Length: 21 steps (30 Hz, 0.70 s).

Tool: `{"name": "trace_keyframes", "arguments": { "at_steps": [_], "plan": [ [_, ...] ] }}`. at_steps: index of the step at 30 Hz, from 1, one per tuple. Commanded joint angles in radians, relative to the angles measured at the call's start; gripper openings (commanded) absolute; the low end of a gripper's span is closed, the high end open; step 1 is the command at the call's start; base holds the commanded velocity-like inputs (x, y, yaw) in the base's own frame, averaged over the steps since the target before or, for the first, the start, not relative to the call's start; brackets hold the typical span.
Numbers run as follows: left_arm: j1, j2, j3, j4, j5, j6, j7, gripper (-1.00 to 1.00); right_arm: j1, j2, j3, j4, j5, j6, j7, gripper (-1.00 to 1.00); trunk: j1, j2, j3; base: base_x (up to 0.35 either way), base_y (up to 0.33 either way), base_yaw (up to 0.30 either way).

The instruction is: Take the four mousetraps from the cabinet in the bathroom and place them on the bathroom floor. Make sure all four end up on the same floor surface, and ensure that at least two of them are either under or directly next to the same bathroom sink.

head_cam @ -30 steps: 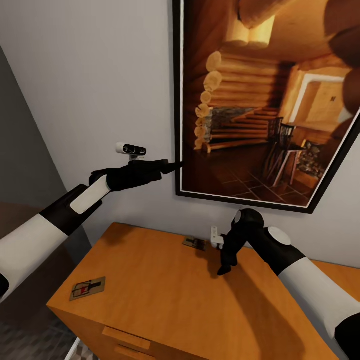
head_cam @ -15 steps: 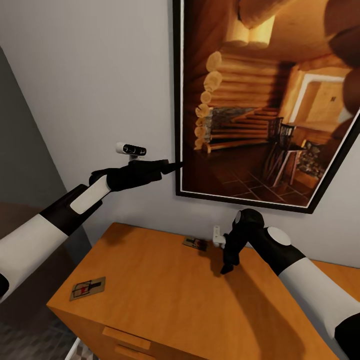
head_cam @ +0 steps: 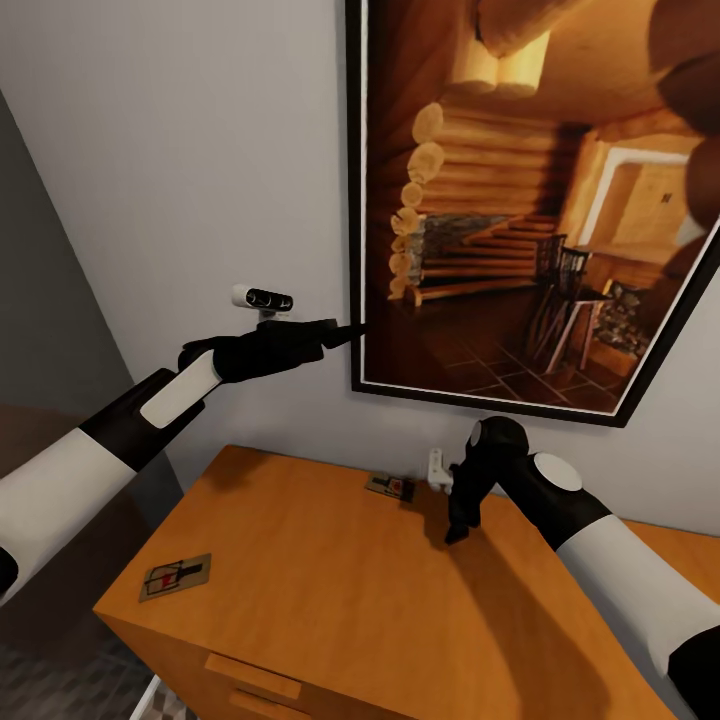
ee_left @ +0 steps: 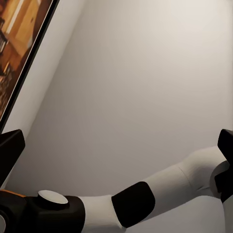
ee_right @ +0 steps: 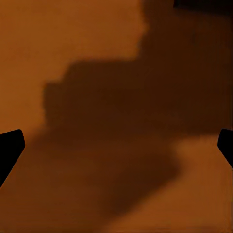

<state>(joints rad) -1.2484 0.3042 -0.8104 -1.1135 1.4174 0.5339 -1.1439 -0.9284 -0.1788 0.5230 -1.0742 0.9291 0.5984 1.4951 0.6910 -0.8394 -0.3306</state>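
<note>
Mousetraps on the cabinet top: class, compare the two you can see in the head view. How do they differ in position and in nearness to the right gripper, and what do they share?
The near mousetrap lies by the front left corner of the cabinet; the far mousetrap lies at the back edge, near the wall. The far mousetrap sits close beside the right gripper; the near mousetrap lies well away from it. Both lie flat on the top, ungripped, tan with a red mark.
</note>
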Motion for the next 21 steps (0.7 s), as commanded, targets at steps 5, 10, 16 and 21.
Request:
{"name": "trace_keyframes", "arguments": {
  "at_steps": [5, 10, 16, 21],
  "plan": [
    [-0.002, 0.001, -0.004, 0.0, 0.01, 0.009, 0.0, 1.0, -0.001, 0.0, 0.002, -0.003, 0.006, 0.011, -0.028, 1.0, 0.0, -0.001, -0.001, 0.0, 0.0, 0.0],
    [-0.002, 0.001, -0.004, 0.0, 0.01, 0.009, 0.0, 1.0, -0.002, 0.001, 0.002, -0.003, 0.003, 0.01, -0.108, 1.0, 0.0, -0.001, -0.001, 0.0, 0.0, 0.0],
    [-0.002, 0.001, -0.004, 0.0, 0.011, 0.009, 0.0, 1.0, -0.002, 0.001, 0.002, -0.002, -0.001, 0.008, -0.159, 1.0, 0.0, -0.001, -0.001, 0.0, 0.0, 0.0],
    [-0.002, 0.001, -0.004, 0.0, 0.01, 0.009, 0.0, 1.0, -0.002, 0.003, 0.004, -0.003, -0.002, 0.007, -0.172, 1.0, 0.0, -0.001, -0.001, 0.0, 0.0, 0.0]
  ]
}}
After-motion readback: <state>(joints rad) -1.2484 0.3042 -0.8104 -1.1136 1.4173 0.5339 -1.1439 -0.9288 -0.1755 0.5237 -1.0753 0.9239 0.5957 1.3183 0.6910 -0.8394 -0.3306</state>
